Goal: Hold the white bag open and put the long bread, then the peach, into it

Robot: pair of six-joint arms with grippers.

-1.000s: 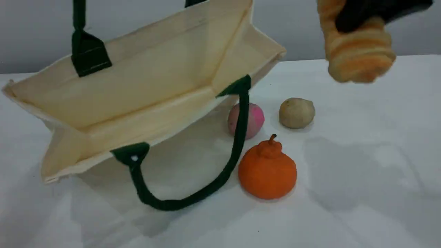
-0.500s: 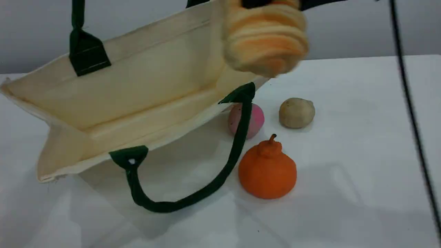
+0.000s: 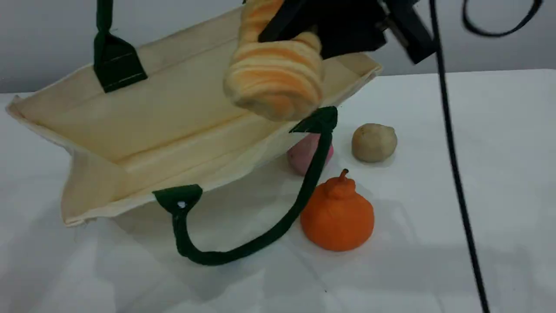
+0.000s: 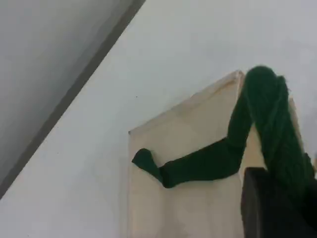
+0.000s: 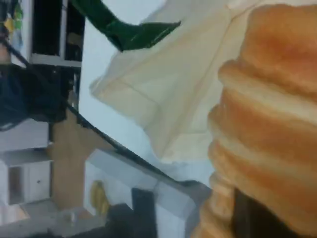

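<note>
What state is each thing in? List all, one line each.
white bag: open, tilted, hanging by one handle.
long bread: held above the bag's opening.
peach: on table, partly hidden by bag.
orange fruit: on table.
potato-like lump: on table.
left gripper: shut on green handle.
right gripper: shut on long bread.

The cream white bag [image 3: 173,121] hung tilted, mouth open; the striped long bread [image 3: 273,82] hovered over that mouth; the pink peach [image 3: 300,155] lay on the tabletop [image 3: 434,195], half hidden behind the bag.
</note>
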